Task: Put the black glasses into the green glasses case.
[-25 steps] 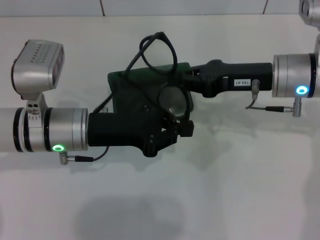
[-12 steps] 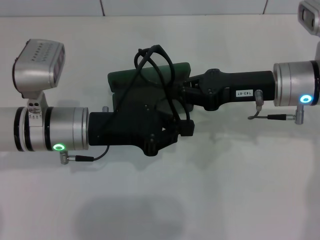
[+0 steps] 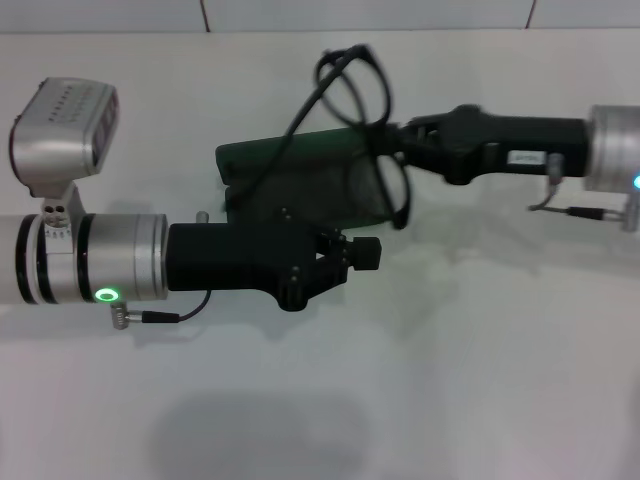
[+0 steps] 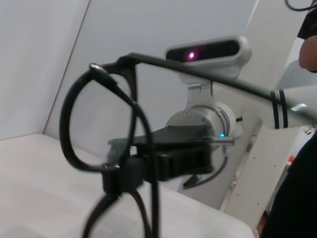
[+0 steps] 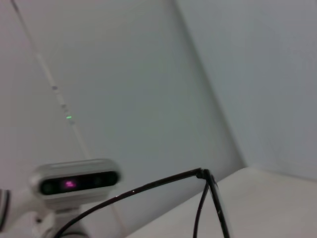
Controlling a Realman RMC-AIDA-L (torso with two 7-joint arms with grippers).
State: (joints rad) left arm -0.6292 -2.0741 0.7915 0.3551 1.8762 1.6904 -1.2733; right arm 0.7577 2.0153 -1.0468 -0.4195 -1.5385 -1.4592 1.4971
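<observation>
Black glasses (image 3: 365, 120): lifted off the surface (image 3: 450, 380), above the case's right end, toward the far edge; unfolded, one temple arm trailing down-left.
Right claw (image 3: 400, 140): clenched on the black glasses at the frame.
Green glasses case (image 3: 290, 165): on the surface, mid-far area, partly hidden.
Left claw (image 3: 350, 255): over the case's near side; shut.

The black glasses (image 3: 362, 120), thin-framed with rounded lenses and long slim temples, hung tilted in the air, held at the tip of the right pincer (image 3: 392, 143), one lens above it and one below. The green glasses case (image 3: 290, 170), dark green with rounded corners, lay just under the glasses, partly hidden behind the left pincer (image 3: 345, 262).
</observation>
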